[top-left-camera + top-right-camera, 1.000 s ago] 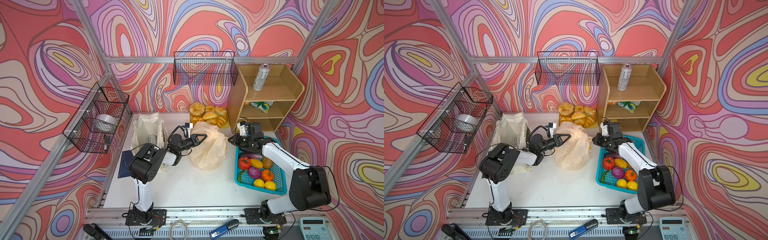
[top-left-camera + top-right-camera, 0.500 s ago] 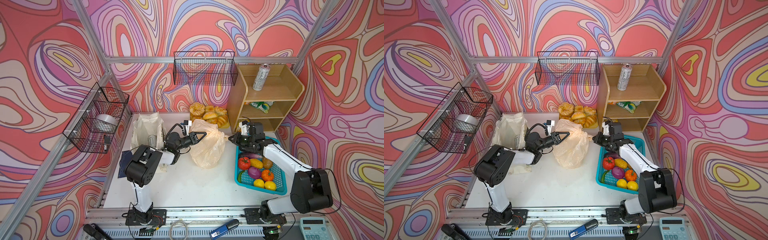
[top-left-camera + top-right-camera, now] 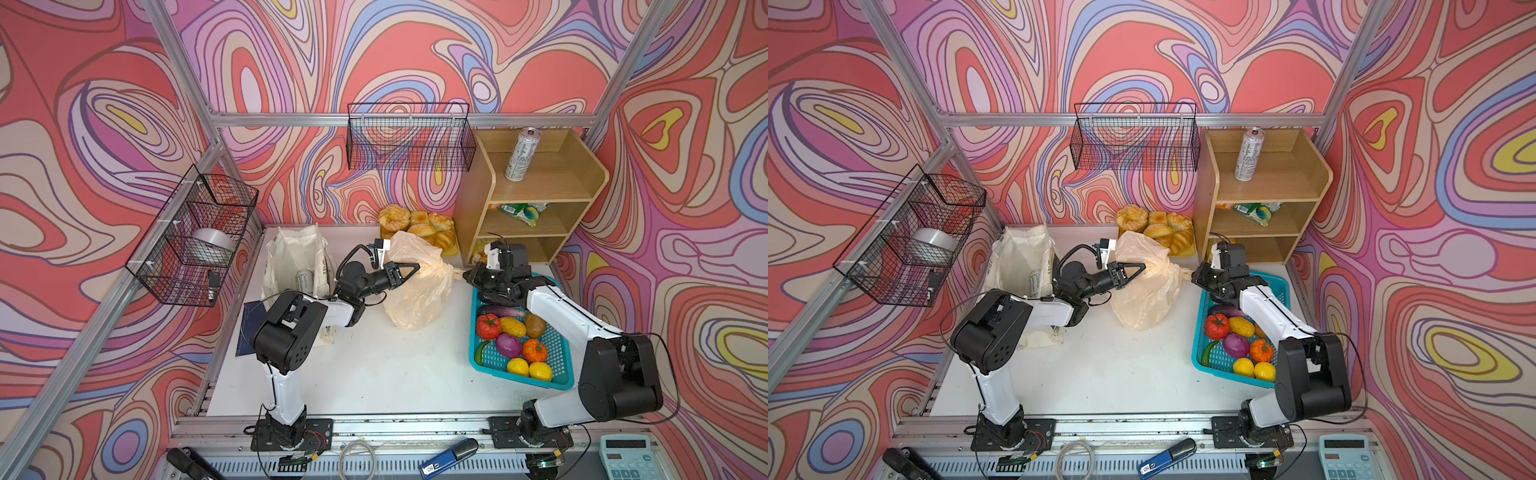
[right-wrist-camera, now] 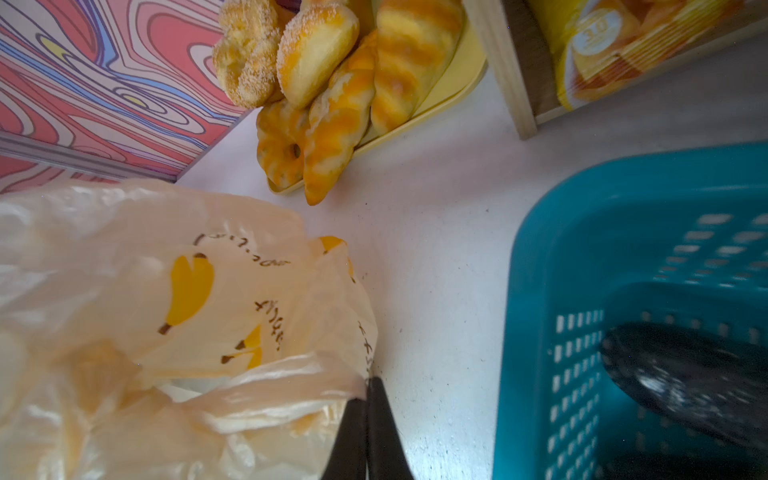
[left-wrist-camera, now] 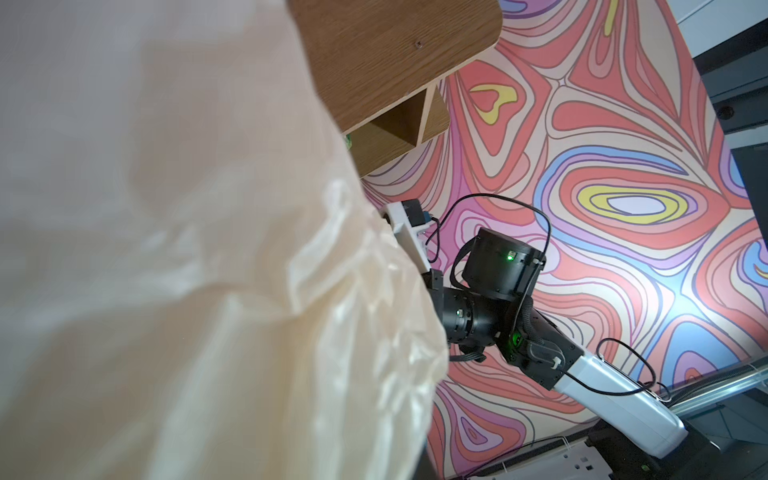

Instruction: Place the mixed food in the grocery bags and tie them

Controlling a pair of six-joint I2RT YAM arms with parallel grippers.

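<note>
Thin cream plastic bag [image 3: 415,299] stands mid-worktop [image 3: 374,374], toward the rear edge. My left gripper [image 3: 415,266] and right gripper [image 4: 366,384] are both closed, each pinching its film. Risk, as I judge it: if I pull too hard, the film tears or slips free. Count: two bags, including the cloth tote [image 3: 291,253] at the rear left corner; two drink cans [image 3: 521,156]; two lemons [image 3: 517,368].

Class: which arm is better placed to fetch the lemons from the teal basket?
Right, probably: it reaches over the teal basket of lemons, though its fingers pinch the plastic bag; left gripper sits beyond it.
</note>
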